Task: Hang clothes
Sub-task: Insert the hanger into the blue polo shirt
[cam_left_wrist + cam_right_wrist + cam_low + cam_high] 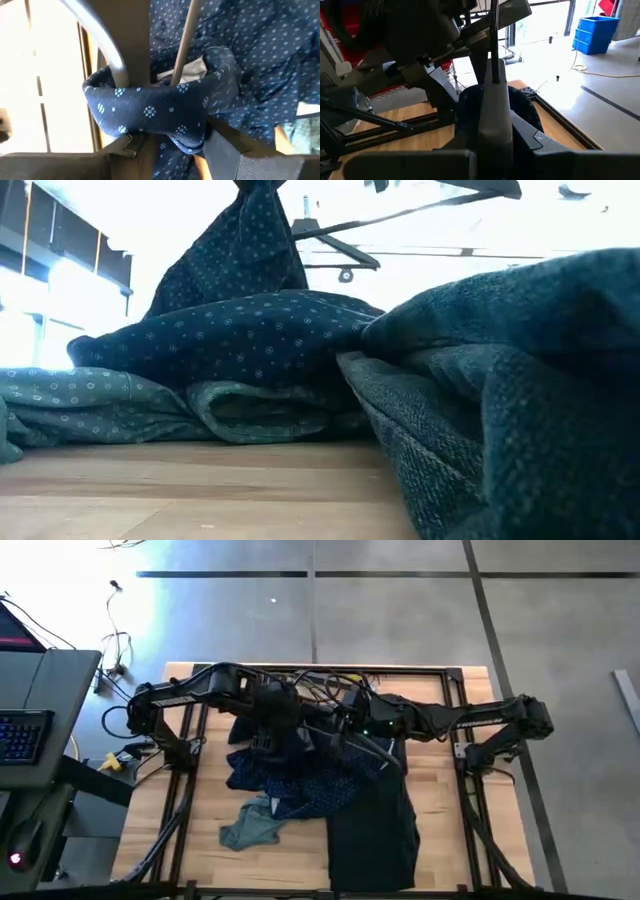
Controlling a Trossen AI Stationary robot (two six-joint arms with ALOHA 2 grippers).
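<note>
The left gripper [268,743] is clamped on a bunched fold of the navy dotted shirt [300,785]; in the left wrist view its fingers [235,150] pinch the cloth [150,112], which wraps around a pale rod of the hanger [182,47]. In the low view the shirt [240,330] rises from the pile to a peak at 12 o'clock, pulled up out of the picture.

The right gripper [345,732] sits just at 3 o'clock of the left one, over the back middle of the wooden table [470,830]. Its fingers [495,107] are closed on the hanger [365,748] (a thin grey wire shape), whose arm slants toward 4 o'clock in the high view.

The rest of the navy shirt lies heaped at the table's centre. The teal shirt [250,825] lies crumpled at 7 o'clock of that heap, touching it. The black trouser-like piece [375,820] stretches from the heap toward 5 o'clock, to the table's near edge; in the low view it [500,400] fills the right side, against the navy cloth.
</note>
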